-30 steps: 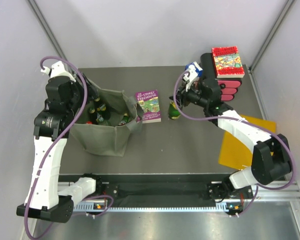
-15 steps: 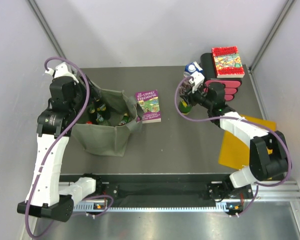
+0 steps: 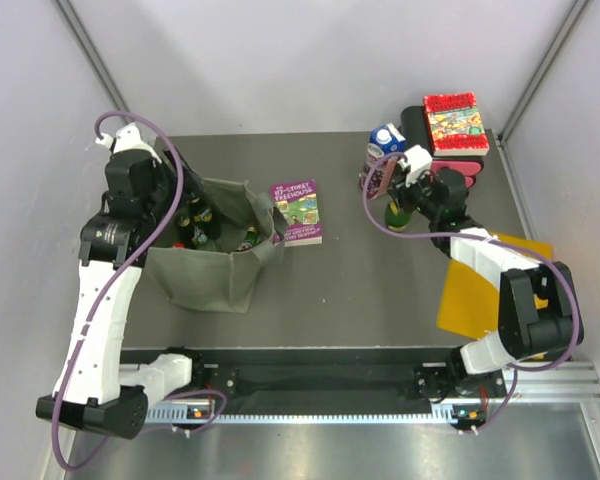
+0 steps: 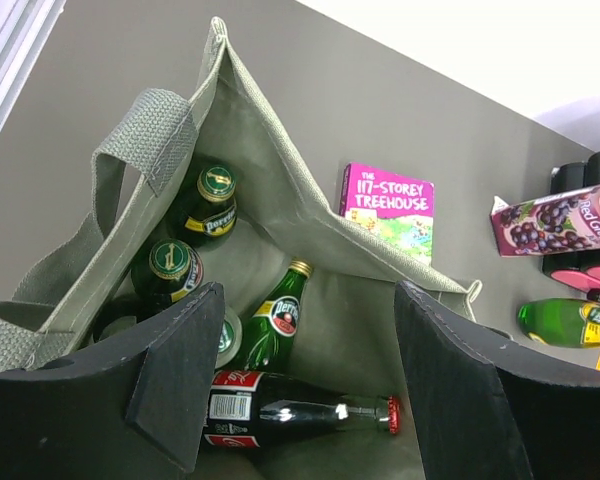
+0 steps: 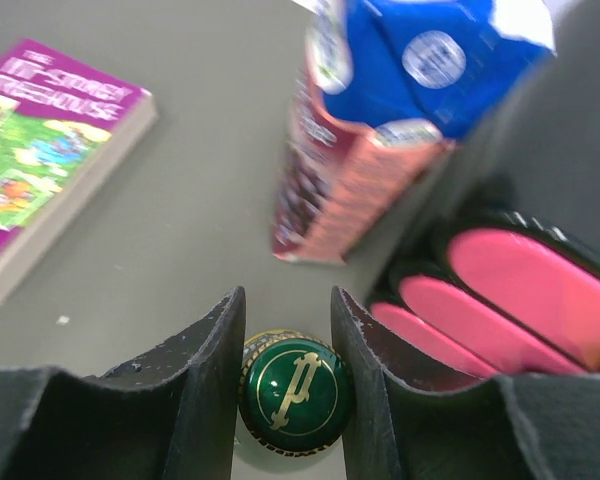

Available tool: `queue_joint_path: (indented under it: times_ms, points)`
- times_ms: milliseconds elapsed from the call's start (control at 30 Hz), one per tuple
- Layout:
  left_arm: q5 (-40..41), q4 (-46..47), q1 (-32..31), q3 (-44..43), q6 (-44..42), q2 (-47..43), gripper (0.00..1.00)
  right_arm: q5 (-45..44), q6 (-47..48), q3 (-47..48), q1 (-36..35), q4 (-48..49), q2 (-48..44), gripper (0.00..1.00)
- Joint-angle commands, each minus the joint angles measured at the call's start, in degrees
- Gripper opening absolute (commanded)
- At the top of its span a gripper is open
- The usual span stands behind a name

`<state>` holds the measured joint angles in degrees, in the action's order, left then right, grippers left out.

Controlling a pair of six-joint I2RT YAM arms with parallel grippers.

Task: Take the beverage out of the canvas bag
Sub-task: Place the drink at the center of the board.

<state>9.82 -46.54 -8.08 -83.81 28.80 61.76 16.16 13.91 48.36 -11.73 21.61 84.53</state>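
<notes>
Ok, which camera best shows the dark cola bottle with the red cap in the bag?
Left wrist: the dark glass cola bottle lies on its side in the bottom of the olive canvas bag. From the top camera I cannot pick it out among the other bottles; the right wrist view lacks it.

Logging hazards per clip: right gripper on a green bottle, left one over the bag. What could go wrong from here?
The right gripper pinches the green bottle by its cap, close to the juice carton and pink drawer box; it may knock them or topple on release. The left gripper is open over the canvas bag; crowded, tilted bottles or the strap could foul its grasp.
</notes>
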Motion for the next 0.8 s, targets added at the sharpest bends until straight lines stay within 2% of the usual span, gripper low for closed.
queue_joint_path:
  times_ms: [0,100,200,300,400,433,533,667,733,767]
  points:
    - [-0.86,4.0,-0.1,0.4,0.12,0.29,0.73,-1.31,0.06,0.86,2.84,12.14,-1.39,0.0]
    - [-0.95,4.18,-0.1,0.49,0.21,0.38,0.73,-1.75,-0.2,-0.1,3.64,13.11,-1.04,0.01]
    - [-0.86,4.18,-0.1,0.75,0.29,0.29,0.73,-2.54,-0.29,-1.07,4.43,13.64,-0.77,0.11]
    - [-0.86,4.09,-0.1,1.02,0.38,0.03,0.73,-2.63,-0.64,-1.42,4.96,13.38,-0.51,0.28]
    - [-0.68,3.92,-0.18,1.28,0.73,-0.23,0.73,-2.54,-0.64,-1.6,5.22,12.15,-0.95,0.52]
    - [-0.6,3.74,-0.1,1.19,0.91,-0.23,0.74,-2.45,-0.73,-1.34,5.31,11.62,-1.3,0.63]
    - [-1.3,3.48,-0.1,1.11,1.0,-0.41,0.74,-2.28,-1.25,-0.12,5.49,8.99,-2.61,0.82]
    - [-2.61,1.9,-0.1,0.14,1.44,0.2,0.78,-1.4,-1.78,2.7,5.66,2.14,-4.81,0.93]
    - [-3.32,0.41,-0.1,-1.26,1.09,0.99,0.79,1.58,-0.39,5.42,5.84,-3.55,-6.39,1.0]
    - [-3.32,-1.6,-0.1,-1.88,0.39,1.26,0.79,4.29,0.58,6.39,5.92,-5.59,-7.09,1.0]
